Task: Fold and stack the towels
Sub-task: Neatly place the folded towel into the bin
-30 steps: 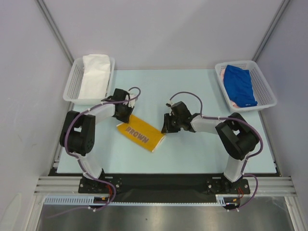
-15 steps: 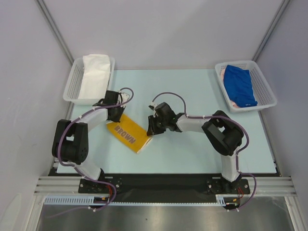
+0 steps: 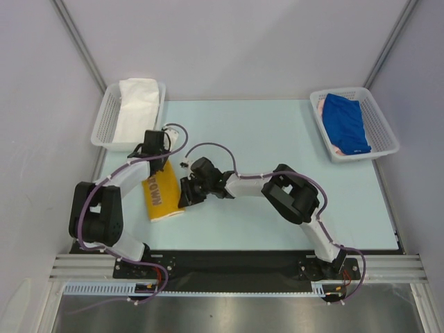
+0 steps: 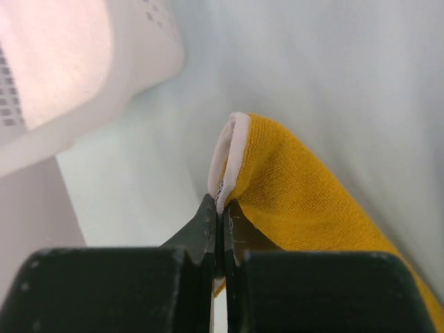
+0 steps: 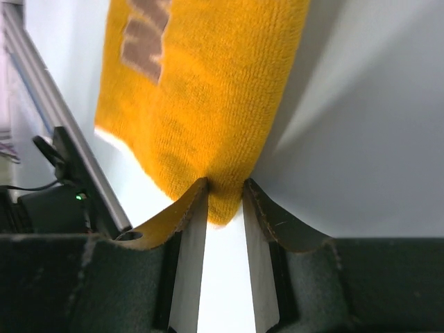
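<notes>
Your yellow towel (image 3: pixel 161 196) lies folded in the left half of the counter (image 3: pixel 277 139), its long side running from the far edge toward the near one, brown lettering up. A white lining shows at its far end in the left wrist view.

Your left hand (image 3: pixel 162 166) is clenched on that far end; its wrist view shows the fingers pressed together on the towel's edge (image 4: pixel 298 201). Your right hand (image 3: pixel 187 195) has reached across to the towel's right side and grasps a corner there, with the cloth (image 5: pixel 201 104) pinched between its two fingers (image 5: pixel 191 208).

A white towel (image 3: pixel 135 107) lies in the basket (image 3: pixel 103 118) at the far left corner. In the basket (image 3: pixel 385 118) at the far right corner lies a blue towel (image 3: pixel 347 123), with a pink one (image 3: pixel 320 104) showing beneath it.
</notes>
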You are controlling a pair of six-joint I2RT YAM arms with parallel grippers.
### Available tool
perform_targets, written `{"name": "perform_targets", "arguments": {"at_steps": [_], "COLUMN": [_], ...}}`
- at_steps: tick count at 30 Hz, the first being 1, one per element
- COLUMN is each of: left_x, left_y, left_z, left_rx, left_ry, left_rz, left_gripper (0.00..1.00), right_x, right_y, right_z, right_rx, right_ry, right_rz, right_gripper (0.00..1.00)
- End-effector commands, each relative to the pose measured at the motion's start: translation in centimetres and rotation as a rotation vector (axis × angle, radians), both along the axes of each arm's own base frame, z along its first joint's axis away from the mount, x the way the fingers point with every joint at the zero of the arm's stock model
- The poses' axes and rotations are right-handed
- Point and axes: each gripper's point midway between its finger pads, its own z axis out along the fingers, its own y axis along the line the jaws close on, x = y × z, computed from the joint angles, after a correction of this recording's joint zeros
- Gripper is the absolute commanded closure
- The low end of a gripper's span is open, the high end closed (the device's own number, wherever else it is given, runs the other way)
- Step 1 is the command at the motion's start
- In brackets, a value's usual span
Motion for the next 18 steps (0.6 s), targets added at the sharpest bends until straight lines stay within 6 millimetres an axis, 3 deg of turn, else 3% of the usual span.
{"name": "perform_targets", "arguments": {"at_steps": [1, 9, 18], "left_x": [2.2, 2.8, 3.2], "left_y": [2.4, 5.1, 8.5], "left_z": [4.1, 7.2, 8.3], "left_rx": [0.080, 0.226, 0.311], "left_ry": [-0.178, -0.330, -0.455], "left_rz": [0.066, 0.130, 0.195], "left_gripper": [1.00, 1.00, 1.00], "right_x": [-1.4, -0.8, 0.1], "right_y": [1.9, 6.0, 9.5], "right_z": [-1.6, -2.2, -1.8], "right_rx": [0.010, 0.076, 0.133], "right_ry": [0.054, 0.062, 0.047], "right_rz": [0.029, 0.048, 0.077], "right_gripper": [0.67, 0.67, 0.66]}}
